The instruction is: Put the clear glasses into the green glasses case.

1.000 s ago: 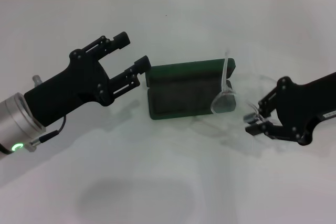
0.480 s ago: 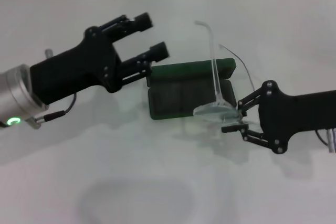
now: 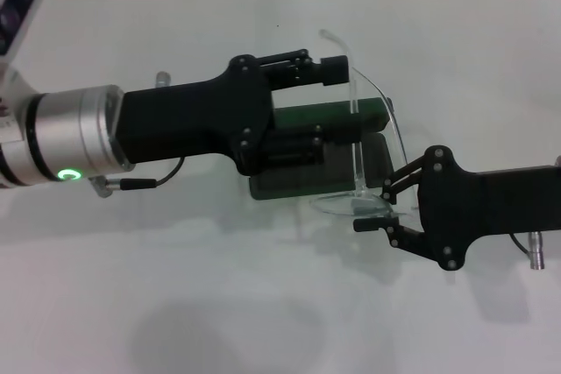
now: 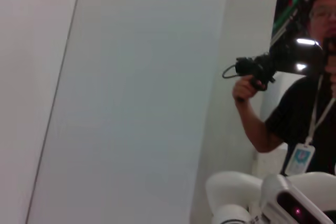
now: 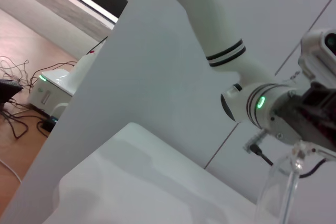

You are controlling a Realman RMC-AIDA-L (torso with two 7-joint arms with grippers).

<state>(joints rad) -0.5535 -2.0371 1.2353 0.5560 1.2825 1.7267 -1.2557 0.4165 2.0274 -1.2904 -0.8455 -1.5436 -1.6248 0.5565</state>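
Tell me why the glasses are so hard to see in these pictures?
Head view: the clear glasses are see-through, showing only as pale edges against the white table. Right wrist view: just one blurry clear arm shows. Left wrist view: they are out of frame.

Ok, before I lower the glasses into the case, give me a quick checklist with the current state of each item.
1. Right claw gripping the glasses: ok, shut on the lens end.
2. Case open: ok, lid up, though mostly hidden.
3. Glasses over the case: ok, at its right end.
4. Glasses arms folded: not ok, both arms stick out.
5. Path into the case clear: not ok, left claw is over it, open.
6. Glasses level: cannot tell.
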